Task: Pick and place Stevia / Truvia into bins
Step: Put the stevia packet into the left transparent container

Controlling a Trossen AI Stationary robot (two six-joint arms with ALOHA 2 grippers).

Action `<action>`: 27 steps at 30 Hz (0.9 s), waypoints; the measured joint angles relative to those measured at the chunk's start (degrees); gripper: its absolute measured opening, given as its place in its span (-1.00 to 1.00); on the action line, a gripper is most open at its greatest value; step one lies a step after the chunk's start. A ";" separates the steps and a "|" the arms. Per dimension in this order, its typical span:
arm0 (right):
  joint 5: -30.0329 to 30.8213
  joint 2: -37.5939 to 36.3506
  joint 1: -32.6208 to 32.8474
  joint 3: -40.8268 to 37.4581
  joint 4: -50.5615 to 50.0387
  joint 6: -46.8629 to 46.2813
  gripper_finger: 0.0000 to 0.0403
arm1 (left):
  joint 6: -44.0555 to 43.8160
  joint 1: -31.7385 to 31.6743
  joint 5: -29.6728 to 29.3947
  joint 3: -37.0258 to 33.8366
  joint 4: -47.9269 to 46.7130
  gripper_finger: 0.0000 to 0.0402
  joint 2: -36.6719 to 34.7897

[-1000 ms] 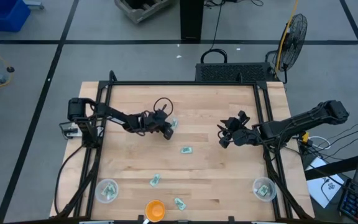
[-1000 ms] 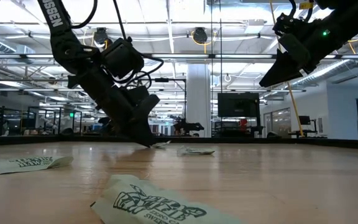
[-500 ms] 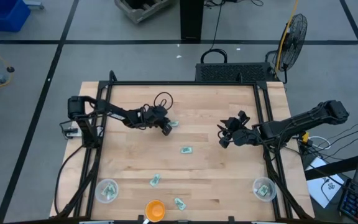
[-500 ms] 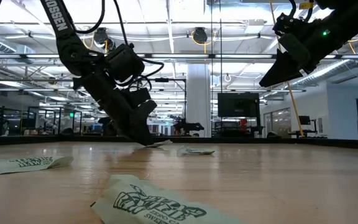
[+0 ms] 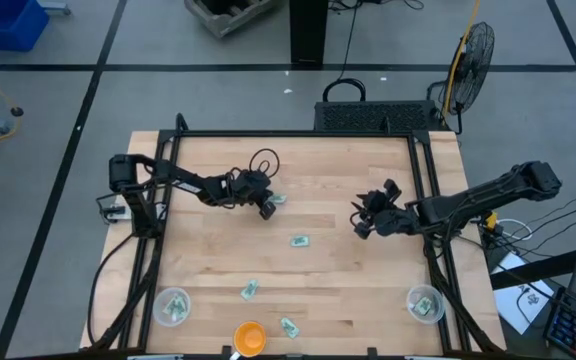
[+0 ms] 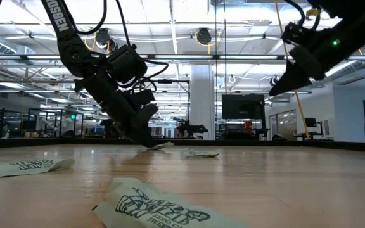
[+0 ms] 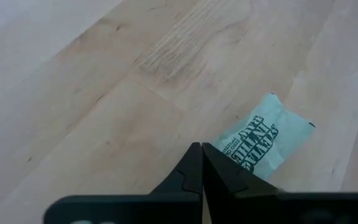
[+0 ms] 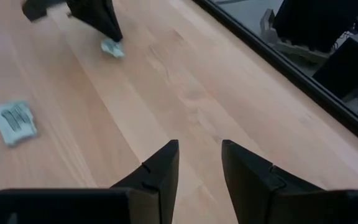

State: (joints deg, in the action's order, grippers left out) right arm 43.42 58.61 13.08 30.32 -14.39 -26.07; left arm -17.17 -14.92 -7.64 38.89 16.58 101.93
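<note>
Four sachets (image 5: 299, 241) are left loose on the table (image 5: 338, 290), both bins (image 5: 173, 306) already hold some, the left gripper (image 5: 267, 208) is clenched empty beside one, and the right gripper (image 5: 360, 224) is held parted.

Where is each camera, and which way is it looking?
High view: above the table, looking straight down; both arms show, left gripper and right gripper.
Low view: at table-top height, looking level across the wood into the room; both arms come in from above.
Left wrist view: on the left arm, looking at a sachet past its shut fingers.
Right wrist view: on the right arm, looking across the table past its open fingers.
Shared: the sachet at the left gripper shows in all four views.
</note>
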 joint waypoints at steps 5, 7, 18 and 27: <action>0.11 0.00 -1.03 -0.93 0.17 -0.04 -0.43 | 0.17 0.14 0.14 -0.33 -2.67 -0.99 -3.34; 0.05 0.00 -1.48 -0.98 1.45 0.02 -0.43 | 0.73 0.55 0.14 -0.23 -4.85 -0.99 -7.25; -10.57 0.00 -1.90 -0.98 19.99 14.73 -0.43 | -7.97 13.33 -1.55 -0.07 -31.91 -0.99 -41.30; -19.63 0.00 -1.91 -0.98 31.23 24.01 -0.43 | -28.54 38.48 -11.96 -0.04 -46.08 -1.00 -51.99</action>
State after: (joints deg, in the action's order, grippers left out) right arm 23.79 58.61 11.17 29.34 16.84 -2.06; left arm -45.71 23.57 -19.60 38.85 -29.50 49.94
